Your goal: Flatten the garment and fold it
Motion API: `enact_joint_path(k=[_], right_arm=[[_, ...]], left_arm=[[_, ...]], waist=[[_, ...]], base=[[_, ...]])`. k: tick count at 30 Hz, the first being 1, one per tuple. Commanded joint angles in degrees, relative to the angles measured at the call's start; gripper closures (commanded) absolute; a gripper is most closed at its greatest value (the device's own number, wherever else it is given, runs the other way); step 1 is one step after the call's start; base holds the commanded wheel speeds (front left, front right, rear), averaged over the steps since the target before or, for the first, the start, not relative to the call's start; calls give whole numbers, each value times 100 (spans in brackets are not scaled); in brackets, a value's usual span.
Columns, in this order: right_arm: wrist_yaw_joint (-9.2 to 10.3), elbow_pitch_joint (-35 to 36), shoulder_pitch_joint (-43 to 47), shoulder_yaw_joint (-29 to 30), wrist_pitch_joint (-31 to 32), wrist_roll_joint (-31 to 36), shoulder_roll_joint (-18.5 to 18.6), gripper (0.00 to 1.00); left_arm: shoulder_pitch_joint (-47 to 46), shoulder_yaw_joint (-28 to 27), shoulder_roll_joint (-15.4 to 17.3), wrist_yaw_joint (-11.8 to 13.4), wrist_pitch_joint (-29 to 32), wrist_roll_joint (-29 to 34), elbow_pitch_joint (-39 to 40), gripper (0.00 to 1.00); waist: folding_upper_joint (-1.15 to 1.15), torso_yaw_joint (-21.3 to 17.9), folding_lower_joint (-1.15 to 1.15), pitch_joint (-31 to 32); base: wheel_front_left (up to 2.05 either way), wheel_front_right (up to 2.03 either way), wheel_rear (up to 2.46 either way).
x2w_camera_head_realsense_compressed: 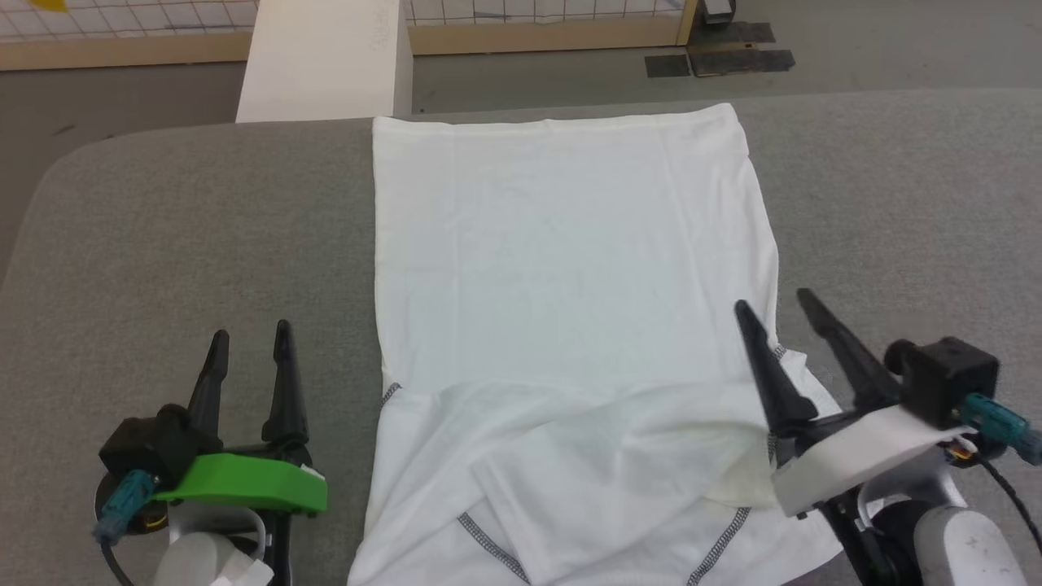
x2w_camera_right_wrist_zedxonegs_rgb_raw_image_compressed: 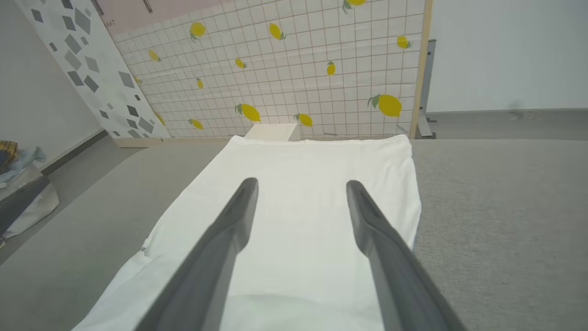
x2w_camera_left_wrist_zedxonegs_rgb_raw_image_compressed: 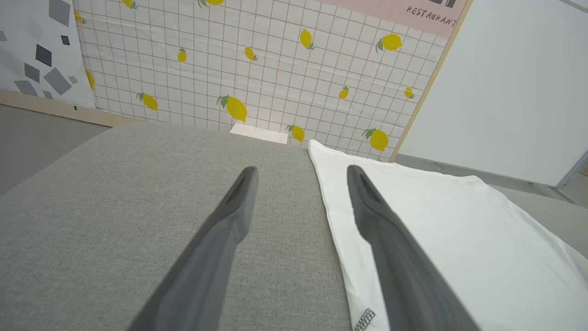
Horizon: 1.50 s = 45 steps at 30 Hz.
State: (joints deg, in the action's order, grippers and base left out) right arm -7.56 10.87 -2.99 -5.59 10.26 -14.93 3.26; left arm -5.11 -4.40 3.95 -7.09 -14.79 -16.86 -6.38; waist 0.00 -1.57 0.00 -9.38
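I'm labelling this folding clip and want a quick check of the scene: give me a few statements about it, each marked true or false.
1. The left gripper is open and holds nothing. True.
2. The right gripper is clamped on the garment. False: its fingers stand apart with no cloth between them.
3. The garment lies on a grey surface. True.
4. The garment is bunched in a heap. False: its body lies spread flat, with a sleeve folded across the near part.
5. The left gripper hangs over the garment's middle. False: it is over the bare grey surface, beside the garment's left edge.
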Motion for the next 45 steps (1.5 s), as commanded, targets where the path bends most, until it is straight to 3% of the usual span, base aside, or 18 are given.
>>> enact_joint_path(k=[1,5,12,25,34,41,42,45], right_arm=[[8,-68,-19,133,-281,89,-26,0],[8,-287,-109,519,-865,295,-29,0],[8,-472,-374,746,-1226,421,35,0],[8,-491,-953,481,-1450,174,14,0],[8,-520,-1152,256,-1617,47,-20,0],[8,-473,-1253,114,-1769,-32,-31,0],[8,-450,-1282,91,-1817,-53,-34,0],[8,-438,-1323,67,-1847,-74,-35,0]], left_arm=[[-146,44,110,-37,-12,47,-41,0],[-536,180,358,-38,155,107,-134,0],[-1622,534,1009,-39,753,54,-362,0],[-4287,1039,2335,-36,3318,-808,-993,0],[-5340,919,2677,547,5031,-896,-1302,0],[-5654,831,2982,1097,5814,-708,-1280,0],[-5695,773,3070,1335,6099,-660,-1166,0],[-5701,776,3154,1480,6354,-604,-1035,0]], waist=[[0,-106,0,-88],[0,-260,0,-290],[0,-567,0,-848],[0,-1361,0,-2153],[0,-1745,0,-2709],[0,-1947,0,-3020],[0,-2003,0,-3142],[0,-2047,0,-3238]], base=[[0,0,0],[0,0,0],[0,0,0],[0,0,0],[0,0,0],[0,0,0],[0,0,0],[0,0,0]])
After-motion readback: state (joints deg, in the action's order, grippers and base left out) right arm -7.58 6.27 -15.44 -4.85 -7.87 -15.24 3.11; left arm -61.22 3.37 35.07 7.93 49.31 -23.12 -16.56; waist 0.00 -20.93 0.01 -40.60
